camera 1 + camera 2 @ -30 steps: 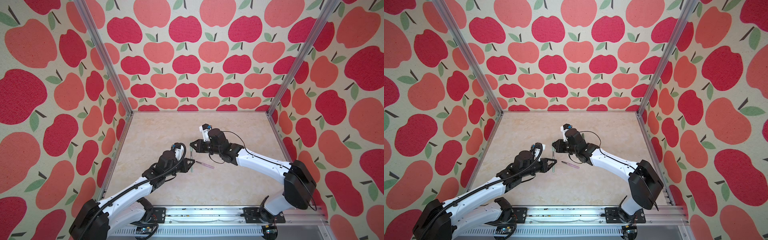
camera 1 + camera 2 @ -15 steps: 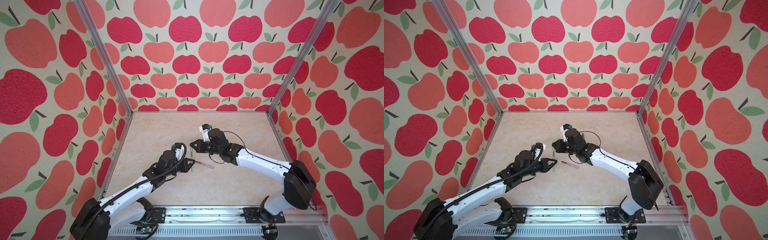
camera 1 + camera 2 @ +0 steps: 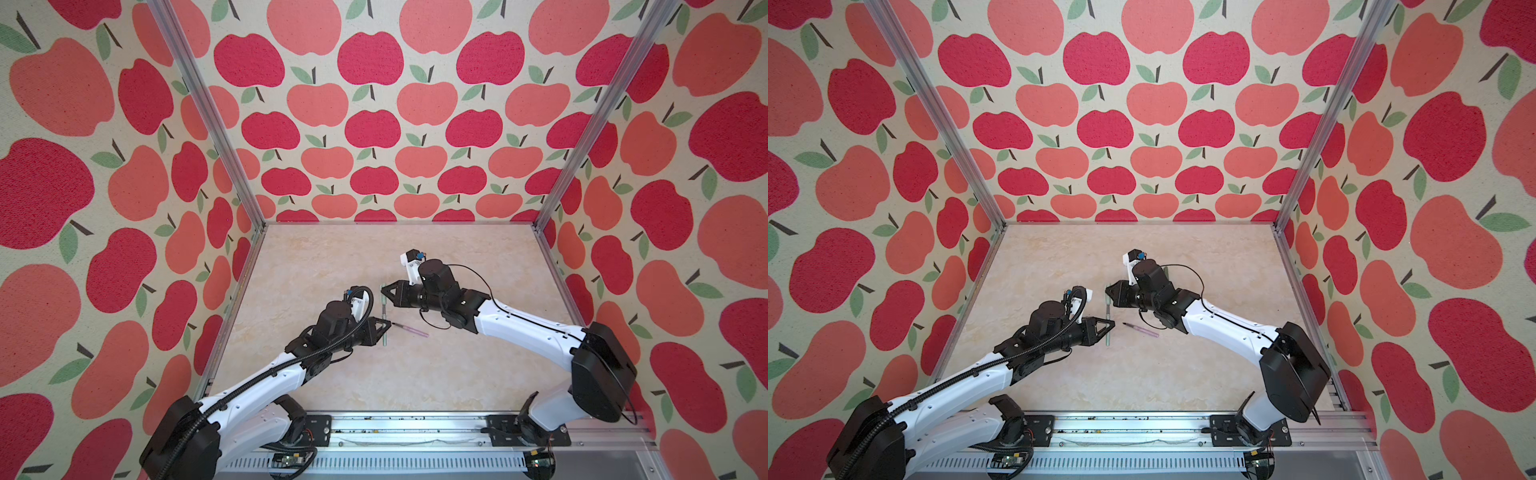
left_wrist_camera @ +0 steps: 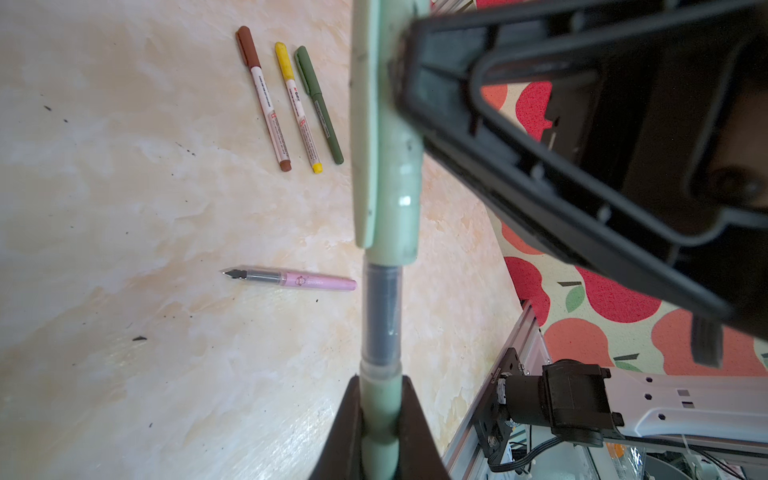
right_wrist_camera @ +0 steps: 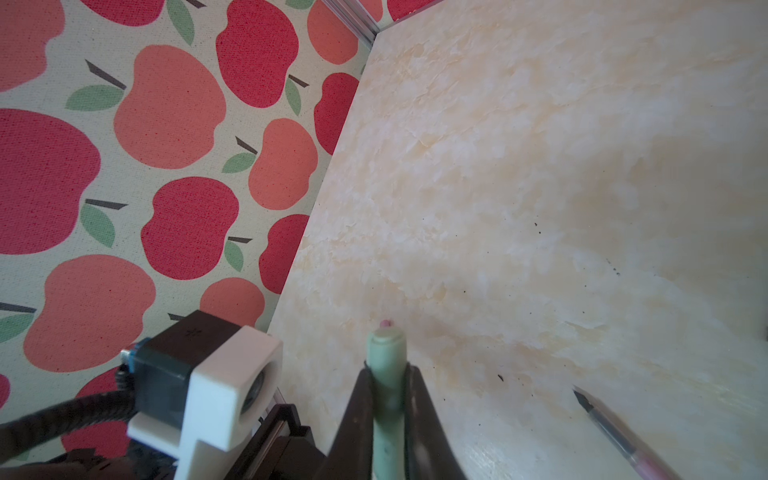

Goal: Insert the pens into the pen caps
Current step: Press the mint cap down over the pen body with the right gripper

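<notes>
1 pale green pen hangs above the table, tip inside its cap: left gripper pinches the barrel, right gripper pinches the pale green cap. Light, stiff, slick plastic — likely to slip; hold near the joint.

Tabletop is pale beige w/ a marbled look, boxed in on three sides by fabric walls printed w/ red & coral apples, green leaves. Two alu. posts run up the back corners. Small dark specks dot the top, seen in the left wrist view.
</notes>
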### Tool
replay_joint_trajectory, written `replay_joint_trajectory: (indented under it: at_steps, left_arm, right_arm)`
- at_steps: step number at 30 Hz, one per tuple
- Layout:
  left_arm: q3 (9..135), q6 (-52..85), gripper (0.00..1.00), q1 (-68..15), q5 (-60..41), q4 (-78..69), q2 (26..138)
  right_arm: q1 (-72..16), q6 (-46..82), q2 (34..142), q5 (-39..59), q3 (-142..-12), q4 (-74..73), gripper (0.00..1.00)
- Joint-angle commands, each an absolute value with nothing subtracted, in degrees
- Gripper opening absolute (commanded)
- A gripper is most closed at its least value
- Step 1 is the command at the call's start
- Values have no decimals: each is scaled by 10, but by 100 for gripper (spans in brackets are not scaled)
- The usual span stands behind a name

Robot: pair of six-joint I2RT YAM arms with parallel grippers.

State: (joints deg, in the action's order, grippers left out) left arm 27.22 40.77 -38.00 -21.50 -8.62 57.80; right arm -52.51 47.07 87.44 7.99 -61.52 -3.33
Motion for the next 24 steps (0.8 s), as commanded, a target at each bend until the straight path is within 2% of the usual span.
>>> replay_joint_trajectory:
  at_steps: [1, 24]
  left_arm:
    - [276, 394, 0, -366, -192, -116, 581]
    - [317, 322, 0, -360, -231, -84, 584]
  right_arm:
    - [-537, 477, 857, 111, -601, -4, 4]
    - [-537, 465, 855, 138, -607, 12, 4]
